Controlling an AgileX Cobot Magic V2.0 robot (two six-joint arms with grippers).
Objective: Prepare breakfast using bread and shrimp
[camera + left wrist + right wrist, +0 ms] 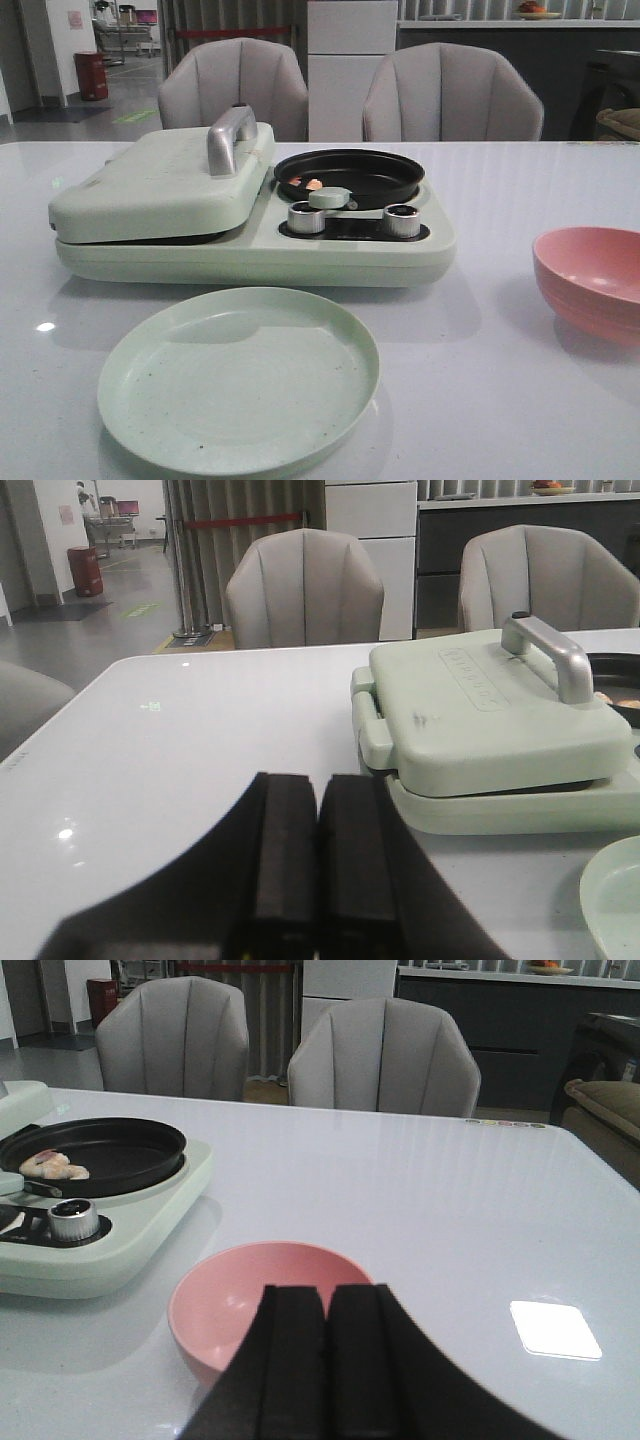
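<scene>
Small orange-pink shrimp [308,184] [52,1165] lie in the round black pan [350,176] [110,1150] of the pale green breakfast appliance [340,250]. Its grill lid [160,180] [490,715] is down, with the silver handle [230,138] [550,652] on top; no bread shows in any view. My left gripper [318,790] is shut and empty, hovering over bare table to the left of the appliance. My right gripper [327,1300] is shut and empty, held up and back on the near side of the pink bowl [260,1295] [592,280]. Neither arm shows in the front view.
An empty pale green plate [240,375] [615,900] sits in front of the appliance. Two silver knobs [307,216] [402,220] are on its front panel. Two grey chairs [235,85] [450,95] stand behind the white table [500,400].
</scene>
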